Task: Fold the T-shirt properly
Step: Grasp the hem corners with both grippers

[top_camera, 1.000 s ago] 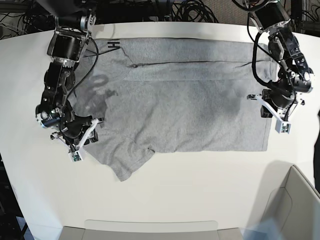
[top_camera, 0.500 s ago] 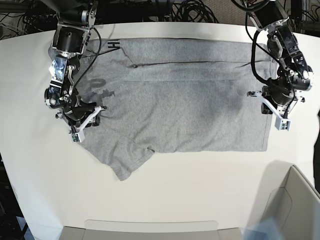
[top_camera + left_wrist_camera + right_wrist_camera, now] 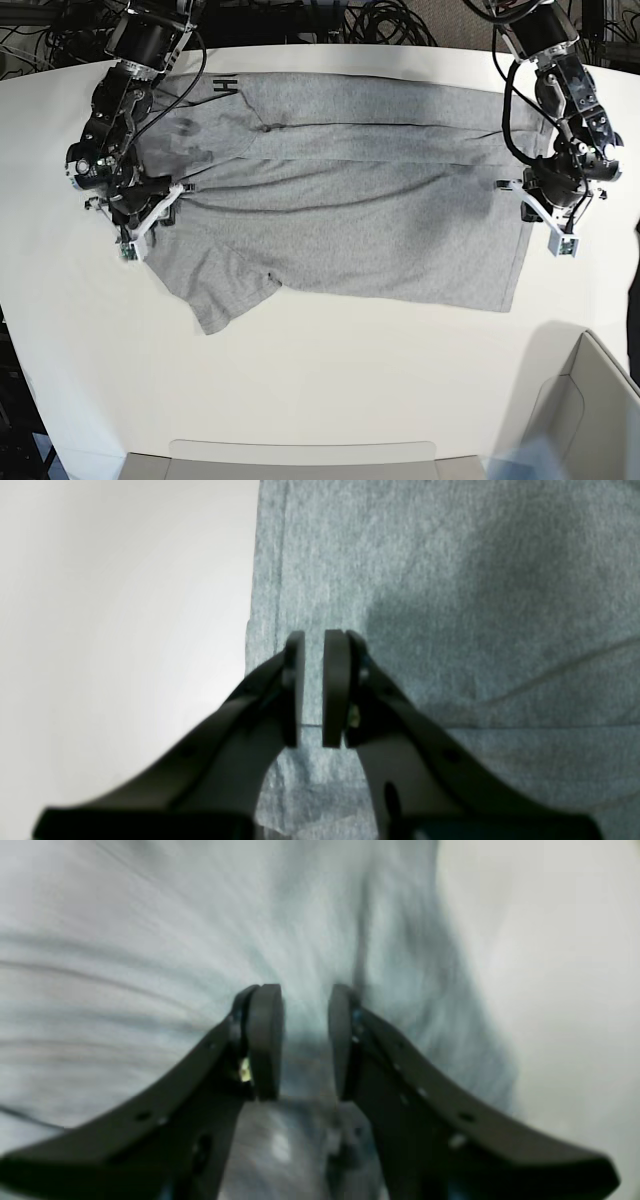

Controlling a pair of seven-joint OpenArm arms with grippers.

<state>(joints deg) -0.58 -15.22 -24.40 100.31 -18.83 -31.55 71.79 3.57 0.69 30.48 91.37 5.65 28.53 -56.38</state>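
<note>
While the heather-grey short-sleeved cotton T-shirt (image 3: pixel 350 220) lies spread sideways across the white round-edged table (image 3: pixel 330 380), it has a gripper at each end; its hem is at the scene's right and its collar end at the left, with one sleeve (image 3: pixel 225 300) splayed toward the near edge. The left gripper (image 3: pixel 313 690) (seen at the scene's right) is closed to a narrow slit over the stitched hem, just beside the cloth's edge, and is judged to be holding nothing; the right gripper (image 3: pixel 305 1040) is part open at the cloth at the left end, with creases radiating from its pads. Curved creases fan out across the shirt from the right gripper.

The cloth is judged to be light, limp and stretchy; it will sag and drag wherever it is not supported, so hold is best taken at hem and shoulder, where the doubled seams resist slipping, and both ends should be moved together.

Much is hard to make out; the right wrist view is smeared, so whether any cloth is held there cannot be told; only a fragment of black block lettering (image 3: pixel 226 88) is exposed at the far left; the far strip is doubled over, and what lies under it is hidden.
</note>
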